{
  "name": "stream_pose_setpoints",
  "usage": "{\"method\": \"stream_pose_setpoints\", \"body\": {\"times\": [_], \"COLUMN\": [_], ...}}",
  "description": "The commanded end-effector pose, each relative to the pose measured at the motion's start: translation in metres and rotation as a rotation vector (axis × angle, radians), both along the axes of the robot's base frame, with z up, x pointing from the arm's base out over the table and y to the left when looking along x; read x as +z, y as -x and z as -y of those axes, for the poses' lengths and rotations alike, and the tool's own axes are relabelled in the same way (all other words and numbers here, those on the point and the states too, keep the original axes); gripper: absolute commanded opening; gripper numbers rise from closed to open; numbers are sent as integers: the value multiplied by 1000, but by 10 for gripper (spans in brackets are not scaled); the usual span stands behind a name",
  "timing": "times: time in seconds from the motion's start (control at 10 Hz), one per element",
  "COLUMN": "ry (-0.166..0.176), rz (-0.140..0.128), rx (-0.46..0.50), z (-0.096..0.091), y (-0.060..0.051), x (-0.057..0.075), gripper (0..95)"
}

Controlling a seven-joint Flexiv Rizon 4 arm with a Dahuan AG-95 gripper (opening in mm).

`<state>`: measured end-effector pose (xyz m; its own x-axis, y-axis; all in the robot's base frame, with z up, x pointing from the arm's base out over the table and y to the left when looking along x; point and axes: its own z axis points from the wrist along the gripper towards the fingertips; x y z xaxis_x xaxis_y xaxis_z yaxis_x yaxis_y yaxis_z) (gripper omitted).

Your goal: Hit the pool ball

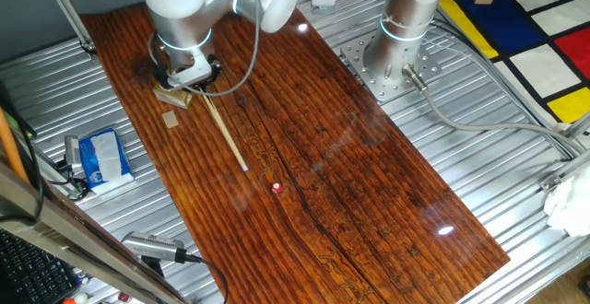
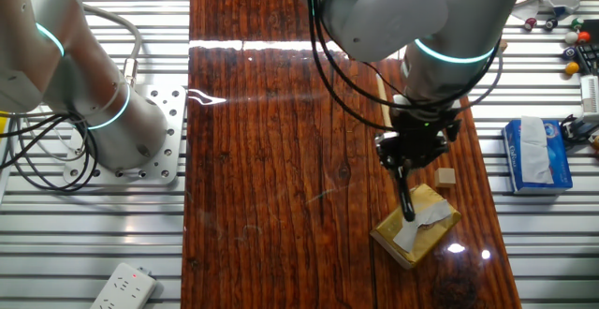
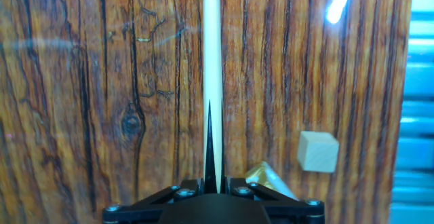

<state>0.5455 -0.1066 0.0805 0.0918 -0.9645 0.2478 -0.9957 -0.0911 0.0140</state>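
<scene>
**Ball alone on the board, stick pinched in the jaws**

Pool ball (image 1: 277, 189): tiny, red with a white spot, resting on the wooden tabletop (image 1: 369, 175). Seen only in one fixed view; outside the hand view, and not made out in the other fixed view. Lies well apart from the jaws, out past the far tip of the stick and a little off to one side of its line. Touching nothing.

Stick (image 1: 226, 136): thin, pale wood, running from the jaws toward the ball, free tip near the ball but short of it. In the hand view, stick (image 3: 211, 47) runs straight up the middle of the frame from between the fingers.

Gripper (image 1: 189, 76): jaws clenched on the near end of the stick, dark fingers pressed together with only a sliver of gap in the hand view. Gripper (image 2: 401, 169) points down at the board.

Just beside the jaws: small tan cube (image 3: 318, 151), apart from the stick. Also just by the jaws, a tan block (image 2: 416, 225) with a scrap of white on top; contact with the fingers cannot be told.

Off the board, on the ribbed metal: blue tissue pack (image 1: 103, 157). Print on it too small to read. No other legible writing or brand marks.
</scene>
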Motion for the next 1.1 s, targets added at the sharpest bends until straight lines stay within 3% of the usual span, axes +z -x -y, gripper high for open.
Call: {"method": "stream_pose_setpoints", "body": {"times": [0.1,1.1], "ry": [-2,-10], "rz": [-1,-8], "rx": [23,67], "z": [-3,-15], "y": [-5,-10], "x": [0,-2], "gripper": [0,0]}}
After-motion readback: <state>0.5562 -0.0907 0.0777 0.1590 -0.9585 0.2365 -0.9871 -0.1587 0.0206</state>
